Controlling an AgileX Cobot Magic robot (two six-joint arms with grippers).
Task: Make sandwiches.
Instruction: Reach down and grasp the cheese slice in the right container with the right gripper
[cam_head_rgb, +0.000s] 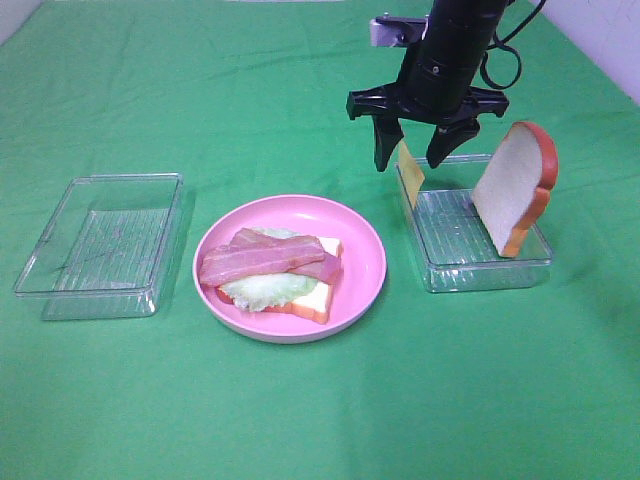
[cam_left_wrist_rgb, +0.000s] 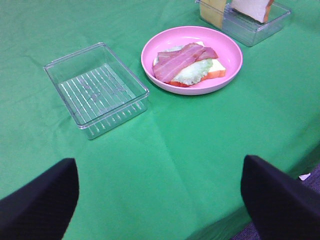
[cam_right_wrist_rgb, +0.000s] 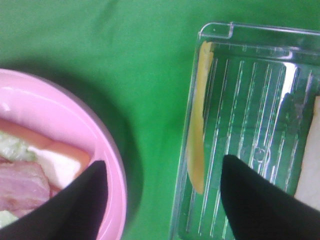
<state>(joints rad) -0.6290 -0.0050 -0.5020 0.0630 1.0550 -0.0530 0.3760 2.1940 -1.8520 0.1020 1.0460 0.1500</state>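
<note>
Nearest on the green tabletop (cam_head_rgb: 300, 420), a half-built sandwich (cam_head_rgb: 275, 272) on the round pink plate (cam_head_rgb: 358, 262): bottom bread slice (cam_head_rgb: 318, 302) flat, pale lettuce (cam_head_rgb: 258, 290) on it, bacon (cam_head_rgb: 262, 257) laid across the top. No cheese and no upper bread there yet. Level with the plate and off to the left, a clear tray (cam_head_rgb: 100, 245) holding nothing. Off to the right, a second clear tray (cam_head_rgb: 470, 262) with the two missing layers: yellow cheese (cam_head_rgb: 411, 172) standing on edge against the wall nearest the plate, top bread slice (cam_head_rgb: 513, 190) leaning upright at the far-right end. Farther back and above, right fingers (cam_head_rgb: 383, 140) spread apart, straddling the cheese from overhead, one on the plate side and one over the tray floor, gripping nothing. Left fingers (cam_left_wrist_rgb: 40, 205) out of the high view, wide apart and bare in their own camera, hanging well back from the empty tray.

Judging by the layers: cheese pickup in hand. Next: lowering over the upright slice, closing on its thin faces without catching the tray wall. Thin and pressed to the wall, so likely to slip or tip if pinched off-centre
</note>
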